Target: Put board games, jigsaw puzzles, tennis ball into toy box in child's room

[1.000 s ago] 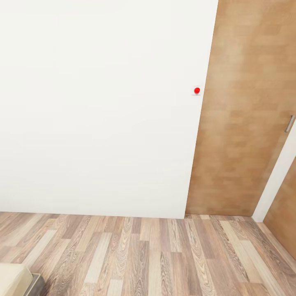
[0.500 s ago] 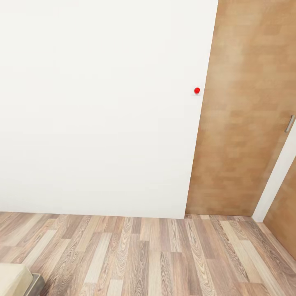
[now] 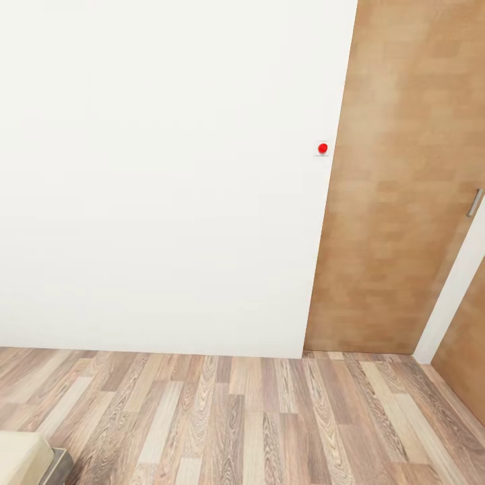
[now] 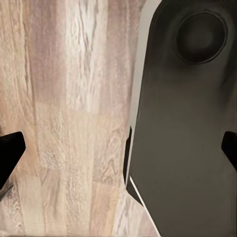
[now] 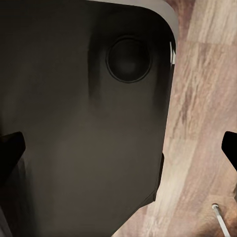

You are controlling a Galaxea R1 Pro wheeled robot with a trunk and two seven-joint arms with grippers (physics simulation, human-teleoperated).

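So the head view is basically a big white wall [image 3: 162, 175] with a wooden door [image 3: 404, 175] just to its right, and a small red button [image 3: 322, 148] sitting on the wall right by the door's edge. A metal handle [image 3: 475, 202] pokes in at the door's right side. Below all that is wood plank floor [image 3: 256, 417], and at the bottom left corner there's a cream-coloured corner of some piece of furniture [image 3: 23, 458], can't say what exactly.

None of the toys or the toy box can be seen from here, so I can't tell where they are.

Left wrist view looks straight down: the left gripper [image 4: 118, 153] has its dark fingertips [image 4: 10, 148] way out at opposite edges, so the jaws are wide apart with nothing between them. Under it is the plank floor plus a dark rounded body [image 4: 187, 123] of the robot with a round recess.

Right wrist view is much the same: right gripper [image 5: 118, 153] spread wide, fingertips [image 5: 10, 148] at the edges, holding nothing, with the dark body [image 5: 84, 123] and floor below.
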